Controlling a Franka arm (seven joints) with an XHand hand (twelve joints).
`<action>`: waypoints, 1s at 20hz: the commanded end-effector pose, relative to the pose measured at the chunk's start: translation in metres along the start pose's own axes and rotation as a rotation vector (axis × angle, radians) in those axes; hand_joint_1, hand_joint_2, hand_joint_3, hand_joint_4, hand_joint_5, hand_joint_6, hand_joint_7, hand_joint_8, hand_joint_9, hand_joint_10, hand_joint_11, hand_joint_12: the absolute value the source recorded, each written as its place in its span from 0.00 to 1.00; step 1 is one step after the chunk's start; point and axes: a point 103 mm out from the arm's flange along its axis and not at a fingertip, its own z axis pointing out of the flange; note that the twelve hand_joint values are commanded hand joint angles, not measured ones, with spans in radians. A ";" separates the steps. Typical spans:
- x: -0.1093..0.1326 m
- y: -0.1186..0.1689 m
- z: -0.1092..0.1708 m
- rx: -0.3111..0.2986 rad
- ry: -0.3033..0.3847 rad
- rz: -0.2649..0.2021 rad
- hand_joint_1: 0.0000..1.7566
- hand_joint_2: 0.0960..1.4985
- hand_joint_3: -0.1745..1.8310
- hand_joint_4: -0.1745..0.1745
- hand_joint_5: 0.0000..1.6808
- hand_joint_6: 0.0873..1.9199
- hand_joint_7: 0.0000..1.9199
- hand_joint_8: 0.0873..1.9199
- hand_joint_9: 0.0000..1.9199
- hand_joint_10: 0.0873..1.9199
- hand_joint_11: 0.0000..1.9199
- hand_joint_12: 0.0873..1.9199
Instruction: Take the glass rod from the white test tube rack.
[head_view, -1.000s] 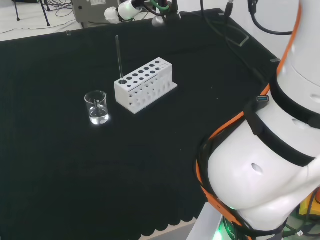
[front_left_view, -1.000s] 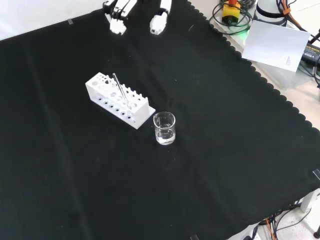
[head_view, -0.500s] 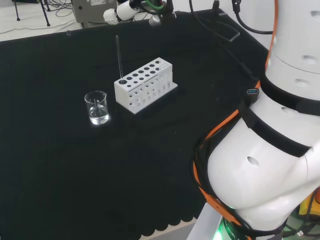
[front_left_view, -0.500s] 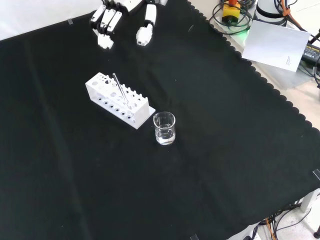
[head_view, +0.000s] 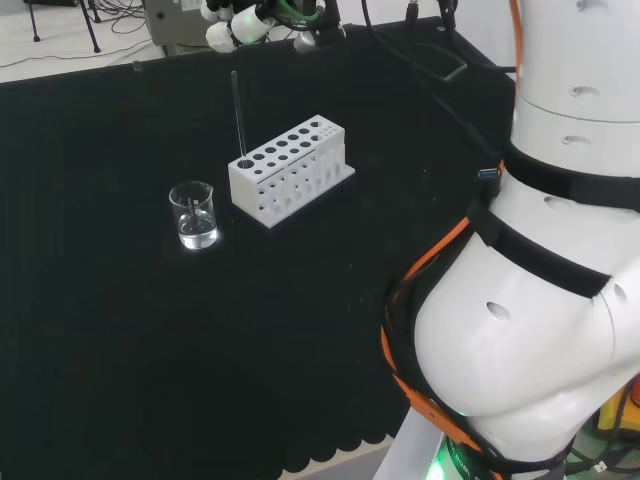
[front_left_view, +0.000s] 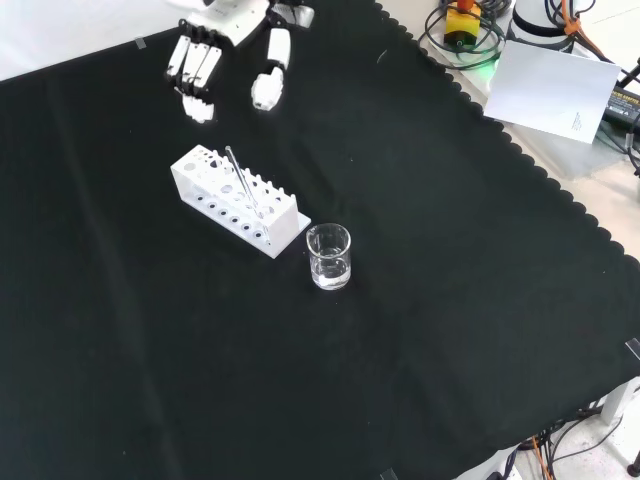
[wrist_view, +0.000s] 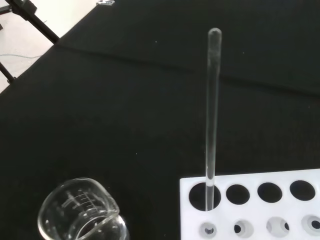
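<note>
Glass rod (head_view: 238, 112) seen standing upright in an end hole of the white test tube rack (head_view: 291, 167) — the end nearest the beaker (head_view: 194, 214) in the head view. In the wrist view the rod (wrist_view: 211, 115) rises from the corner hole, rounded tip uppermost, the rest of the rack's holes (wrist_view: 270, 192) apparently vacant.

Hand (front_left_view: 222, 50) noted above the cloth beyond the rack in the front view, fingers (front_left_view: 194, 68) partly curled and close together, thumb apart; nothing held. Well apart from the rod as yet.

Step in hand judged to be the approach. To be done well: the hand should be brought to the rod's upper part, clear of the rack top, fingers and thumb closed on it from either side, then the rod drawn straight up along its own line so the rack is not levered or tipped.

Surroundings: beaker with some clear liquid just beside the rack's rod end on the black surface (front_left_view: 450, 330) — the one thing liable to be knocked. Otherwise the approach looks unobstructed
</note>
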 end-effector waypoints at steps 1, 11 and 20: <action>-0.022 0.011 0.017 0.035 0.016 -0.001 0.25 0.68 0.23 0.00 0.13 0.29 0.21 0.47 0.35 0.50 0.23 0.70; -0.040 0.015 0.033 0.070 0.016 0.010 0.25 0.69 0.23 0.00 0.13 0.35 0.24 0.49 0.39 0.55 0.31 0.70; -0.045 0.023 0.052 0.095 0.011 0.010 0.25 0.69 0.23 0.00 0.13 0.40 0.27 0.53 0.44 0.62 0.43 0.71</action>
